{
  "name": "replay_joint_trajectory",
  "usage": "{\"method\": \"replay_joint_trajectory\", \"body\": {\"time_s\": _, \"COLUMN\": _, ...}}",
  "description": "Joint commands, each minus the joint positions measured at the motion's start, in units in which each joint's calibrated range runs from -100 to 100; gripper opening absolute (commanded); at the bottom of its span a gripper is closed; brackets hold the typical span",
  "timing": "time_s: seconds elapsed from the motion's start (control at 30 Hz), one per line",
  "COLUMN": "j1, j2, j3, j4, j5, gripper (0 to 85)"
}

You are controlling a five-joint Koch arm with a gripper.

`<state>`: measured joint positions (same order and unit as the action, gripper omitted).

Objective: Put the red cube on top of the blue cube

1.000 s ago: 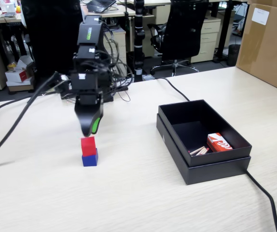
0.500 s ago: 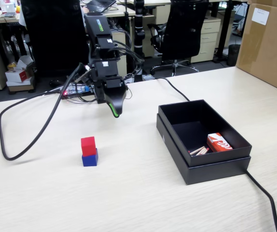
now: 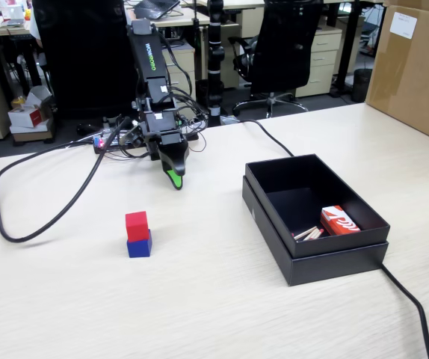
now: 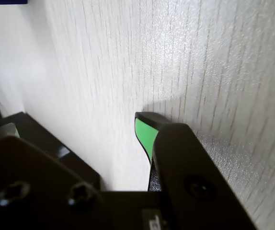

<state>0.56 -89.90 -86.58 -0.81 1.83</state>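
The red cube (image 3: 136, 224) already sits on the blue cube (image 3: 139, 245) on the tabletop (image 3: 214, 299), so stacking looks finished; the empty end effector (image 3: 174, 179), well apart, appears closed.

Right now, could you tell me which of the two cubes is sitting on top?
The red cube; it rests on the blue cube, which sits on the table.

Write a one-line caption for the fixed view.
Red cube stacked on blue cube; gripper empty, apart, behind them.
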Motion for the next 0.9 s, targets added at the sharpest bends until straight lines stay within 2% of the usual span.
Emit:
{"method": "replay_joint_trajectory", "body": {"time_s": 0.0, "j1": 0.0, "j2": -2.2, "j3": -2.1, "j4": 5.9, "j5": 0.0, "gripper": 47.5}}
{"method": "replay_joint_trajectory", "body": {"time_s": 0.3, "j1": -0.1, "j2": -6.9, "j3": -9.6, "j4": 8.2, "j5": -0.1, "gripper": 47.7}}
{"method": "replay_joint_trajectory", "body": {"time_s": 0.87, "j1": -0.3, "j2": -8.3, "j3": -10.6, "j4": 4.2, "j5": -0.4, "gripper": 48.7}}
